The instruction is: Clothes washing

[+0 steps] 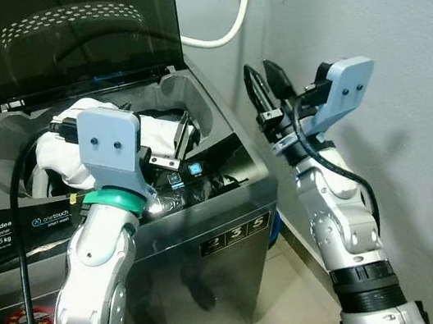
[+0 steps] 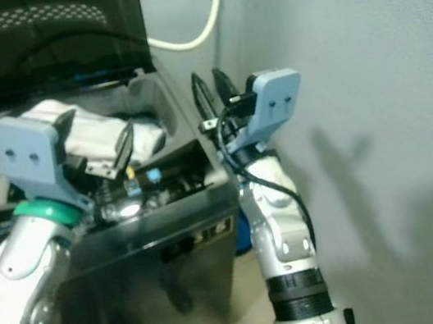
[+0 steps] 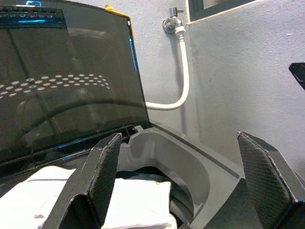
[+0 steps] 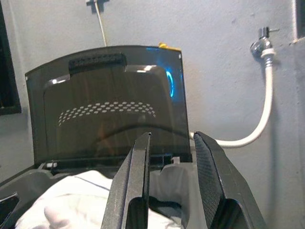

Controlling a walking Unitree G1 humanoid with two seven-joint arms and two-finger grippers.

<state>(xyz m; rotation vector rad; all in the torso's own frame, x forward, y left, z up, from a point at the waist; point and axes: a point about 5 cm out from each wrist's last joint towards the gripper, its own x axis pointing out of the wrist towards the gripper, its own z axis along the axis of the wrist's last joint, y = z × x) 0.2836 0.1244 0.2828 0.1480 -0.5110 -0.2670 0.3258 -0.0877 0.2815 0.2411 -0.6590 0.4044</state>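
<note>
Left gripper [image 1: 173, 148] mostly hidden behind its own wrist block in eye views, but finger spread still readable there and from wrist cam. White laundry [image 1: 153, 131] partly blocked by left arm; how deep it sits in drum [image 3: 157, 167], can't tell. Washing machine [image 1: 234, 217] cut off at left and bottom edges. Small print on control panel [image 1: 28, 227] too tiny past the brand. Hose [image 1: 234, 18] runs out of frame top. Right eye view kinda blurry.

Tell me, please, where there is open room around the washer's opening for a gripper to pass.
Free: between the raised lid and the white clothes, and beside the washer along the wall, where the right gripper is. Crowded: the tub mouth, with clothes and the left gripper.
</note>
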